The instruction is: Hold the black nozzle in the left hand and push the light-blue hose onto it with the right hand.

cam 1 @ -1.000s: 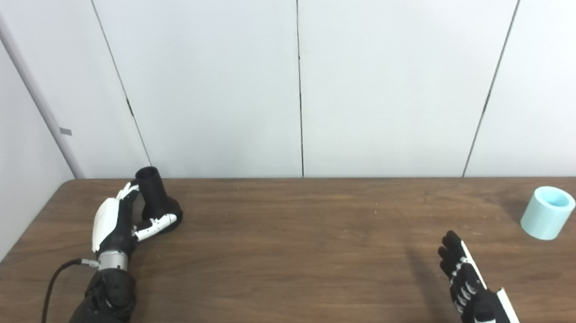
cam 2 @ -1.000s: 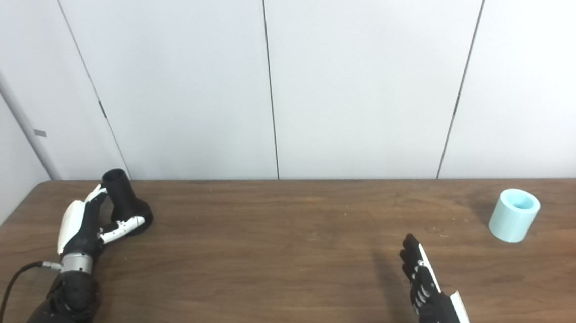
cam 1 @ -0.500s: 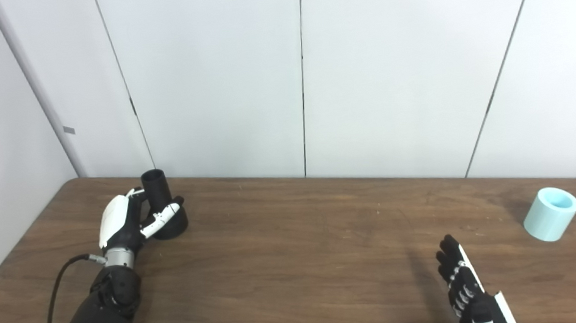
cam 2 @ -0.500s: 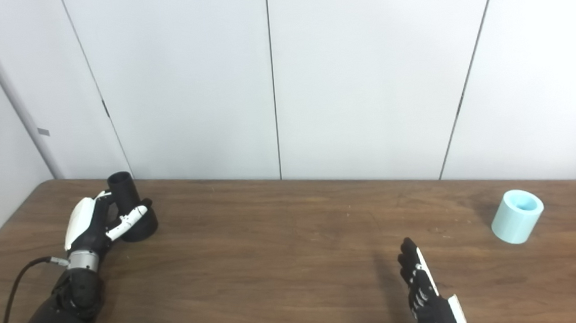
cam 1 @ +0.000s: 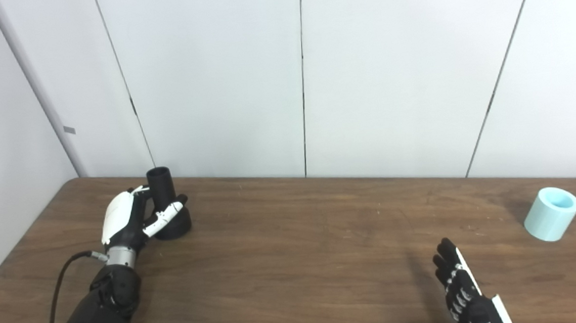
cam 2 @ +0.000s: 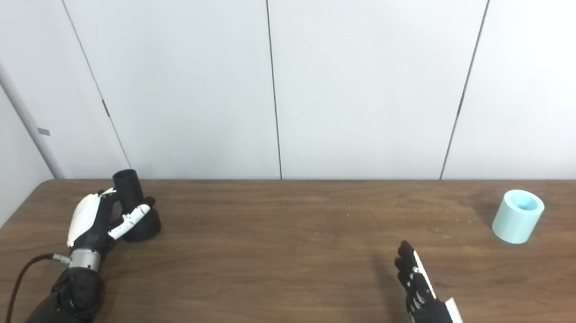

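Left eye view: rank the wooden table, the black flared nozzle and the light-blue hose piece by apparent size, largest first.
1. Wooden table, by far the largest.
2. Black flared nozzle, held by the left hand.
3. Light-blue hose piece, only slightly smaller-looking; both sit about equally far back, so this order is unsure.

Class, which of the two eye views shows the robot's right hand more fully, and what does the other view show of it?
The left eye view: the right hand shows its extended fingers and part of the palm before the bottom edge cuts it. In the right eye view the same hand looks narrower, more edge-on, and is likewise cut off below.
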You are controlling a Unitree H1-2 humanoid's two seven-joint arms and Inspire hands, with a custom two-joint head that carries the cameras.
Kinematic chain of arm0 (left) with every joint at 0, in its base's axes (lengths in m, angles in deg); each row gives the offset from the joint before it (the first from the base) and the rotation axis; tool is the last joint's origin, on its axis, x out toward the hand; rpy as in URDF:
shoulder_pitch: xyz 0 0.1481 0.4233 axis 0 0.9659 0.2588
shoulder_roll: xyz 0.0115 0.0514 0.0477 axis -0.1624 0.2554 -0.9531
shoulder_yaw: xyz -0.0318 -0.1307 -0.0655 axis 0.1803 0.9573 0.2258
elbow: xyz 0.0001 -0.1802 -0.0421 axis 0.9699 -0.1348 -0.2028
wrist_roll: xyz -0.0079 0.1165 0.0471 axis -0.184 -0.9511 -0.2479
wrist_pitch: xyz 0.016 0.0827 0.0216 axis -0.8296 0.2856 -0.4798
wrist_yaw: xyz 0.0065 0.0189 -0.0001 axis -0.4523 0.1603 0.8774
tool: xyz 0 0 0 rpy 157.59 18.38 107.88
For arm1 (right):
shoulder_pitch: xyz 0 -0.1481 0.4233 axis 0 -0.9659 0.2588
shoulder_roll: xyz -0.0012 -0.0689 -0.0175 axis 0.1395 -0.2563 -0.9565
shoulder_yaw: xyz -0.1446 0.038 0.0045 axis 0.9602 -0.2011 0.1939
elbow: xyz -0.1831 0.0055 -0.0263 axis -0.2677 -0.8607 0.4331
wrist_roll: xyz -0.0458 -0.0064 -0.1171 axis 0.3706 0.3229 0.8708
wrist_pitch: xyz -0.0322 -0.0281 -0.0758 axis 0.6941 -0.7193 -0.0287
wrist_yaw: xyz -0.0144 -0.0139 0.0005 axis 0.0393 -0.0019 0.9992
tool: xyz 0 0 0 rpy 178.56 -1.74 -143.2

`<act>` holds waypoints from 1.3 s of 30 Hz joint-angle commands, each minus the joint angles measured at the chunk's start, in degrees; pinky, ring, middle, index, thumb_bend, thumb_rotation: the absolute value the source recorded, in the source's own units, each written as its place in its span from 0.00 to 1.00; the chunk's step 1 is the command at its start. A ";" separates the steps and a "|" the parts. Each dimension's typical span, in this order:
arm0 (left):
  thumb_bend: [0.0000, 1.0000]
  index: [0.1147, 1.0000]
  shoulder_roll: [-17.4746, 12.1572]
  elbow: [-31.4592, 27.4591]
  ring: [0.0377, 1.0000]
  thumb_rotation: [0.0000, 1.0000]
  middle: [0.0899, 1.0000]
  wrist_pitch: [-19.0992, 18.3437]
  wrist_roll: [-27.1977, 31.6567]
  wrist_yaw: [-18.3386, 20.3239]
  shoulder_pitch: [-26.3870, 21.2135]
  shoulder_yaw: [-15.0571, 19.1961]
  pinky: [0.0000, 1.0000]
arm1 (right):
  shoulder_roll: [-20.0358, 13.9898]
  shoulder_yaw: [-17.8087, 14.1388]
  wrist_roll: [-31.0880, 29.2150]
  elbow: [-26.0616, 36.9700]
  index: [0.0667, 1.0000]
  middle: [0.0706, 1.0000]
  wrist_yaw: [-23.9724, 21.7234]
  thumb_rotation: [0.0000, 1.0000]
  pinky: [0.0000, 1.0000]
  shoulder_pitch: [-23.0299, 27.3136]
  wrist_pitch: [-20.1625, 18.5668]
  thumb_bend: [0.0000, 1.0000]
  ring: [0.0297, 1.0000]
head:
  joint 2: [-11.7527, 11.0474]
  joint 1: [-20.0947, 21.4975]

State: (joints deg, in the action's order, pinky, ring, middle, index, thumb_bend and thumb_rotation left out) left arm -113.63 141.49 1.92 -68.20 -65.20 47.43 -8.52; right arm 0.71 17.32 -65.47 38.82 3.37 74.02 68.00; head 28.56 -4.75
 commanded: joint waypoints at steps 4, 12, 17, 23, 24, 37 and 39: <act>0.45 0.25 -0.19 3.63 0.89 0.83 0.69 1.81 -0.89 -1.17 1.37 -1.37 1.00 | 1.07 0.62 -0.26 -1.08 1.00 1.00 0.39 1.00 0.99 -3.27 -0.55 0.79 1.00 | 0.44 0.40; 0.44 0.24 3.15 -2.59 0.90 0.86 0.68 3.88 0.54 1.08 6.17 -1.68 1.00 | 1.17 0.90 0.02 -0.13 1.00 1.00 0.49 1.00 0.99 -3.20 -1.62 0.78 1.00 | 0.97 0.29; 0.42 0.24 6.87 -9.91 0.91 0.80 0.68 4.82 0.20 4.30 10.89 -3.50 1.00 | 1.20 1.14 0.29 0.74 1.00 1.00 0.48 1.00 1.00 -3.29 -2.49 0.78 1.00 | 1.51 0.58; 0.40 0.24 9.84 -13.43 0.91 0.82 0.68 5.92 -1.54 6.89 13.63 -5.54 1.00 | 1.28 1.45 0.79 1.49 1.00 1.00 0.70 1.00 1.00 -3.25 -3.37 0.78 0.99 | 1.89 1.10; 0.41 0.23 10.31 -14.07 0.91 0.82 0.68 5.81 -2.20 7.04 14.20 -6.09 1.00 | 1.27 1.47 0.86 1.61 1.00 1.00 0.75 1.00 0.99 -3.23 -3.52 0.78 0.99 | 1.89 1.10; 0.45 0.26 14.39 -20.90 0.91 0.83 0.70 5.54 -5.88 9.87 22.10 -10.92 1.00 | 1.20 1.85 1.28 2.63 1.00 1.00 1.11 1.00 0.98 -2.91 -4.97 0.78 0.99 | 2.91 1.27; 0.44 0.26 14.87 -22.06 0.91 0.83 0.71 4.92 -5.63 10.94 22.75 -11.21 1.00 | 1.15 1.82 1.19 2.55 1.00 1.00 1.05 1.00 0.98 -2.85 -4.95 0.78 0.99 | 2.95 1.28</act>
State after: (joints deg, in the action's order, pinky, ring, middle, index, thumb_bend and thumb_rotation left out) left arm -105.48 114.71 6.95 -73.69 -54.46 58.36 -15.50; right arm 1.04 18.81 -64.09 39.88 4.08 73.66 62.11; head 31.46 -3.43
